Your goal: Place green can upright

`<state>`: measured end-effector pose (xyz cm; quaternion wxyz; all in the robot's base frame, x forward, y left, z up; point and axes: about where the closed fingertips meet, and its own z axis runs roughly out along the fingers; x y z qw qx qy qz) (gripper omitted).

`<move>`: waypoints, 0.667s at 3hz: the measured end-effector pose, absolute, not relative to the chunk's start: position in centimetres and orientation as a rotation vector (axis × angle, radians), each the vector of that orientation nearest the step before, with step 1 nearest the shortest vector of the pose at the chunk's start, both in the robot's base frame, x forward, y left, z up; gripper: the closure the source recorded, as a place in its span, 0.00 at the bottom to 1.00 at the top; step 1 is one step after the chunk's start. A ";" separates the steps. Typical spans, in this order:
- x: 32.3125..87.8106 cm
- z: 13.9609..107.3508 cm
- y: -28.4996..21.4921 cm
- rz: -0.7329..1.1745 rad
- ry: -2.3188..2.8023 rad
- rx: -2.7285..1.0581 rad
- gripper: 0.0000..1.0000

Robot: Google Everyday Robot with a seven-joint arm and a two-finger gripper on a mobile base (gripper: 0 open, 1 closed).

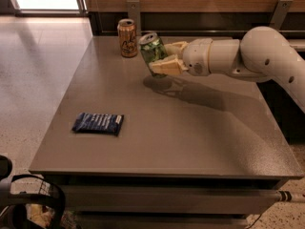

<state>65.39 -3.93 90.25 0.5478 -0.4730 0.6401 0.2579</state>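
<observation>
The gripper (pixel 160 56) reaches in from the right on a white arm (pixel 238 56), over the far part of the table (pixel 190 132). Its two cream fingers (pixel 167 66) clasp the green can (pixel 152 50) by the sides. The can is tilted, its silver top leaning away from the gripper to the left, and its shadow lies on the table just beneath. An orange can (pixel 127 37) stands upright just left of the gripper and a little farther back, apart from the green can. A blue packet (pixel 98 123) lies flat well to the gripper's near left.

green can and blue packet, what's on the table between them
Only bare table between the green can, held tilted in the gripper near the far side, and the blue packet, as the camera view shows.
</observation>
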 end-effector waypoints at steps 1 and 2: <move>65.0 88.9 -3.1 0.650 1.487 -1.082 1.00; 65.0 87.1 -1.7 0.714 1.442 -1.044 1.00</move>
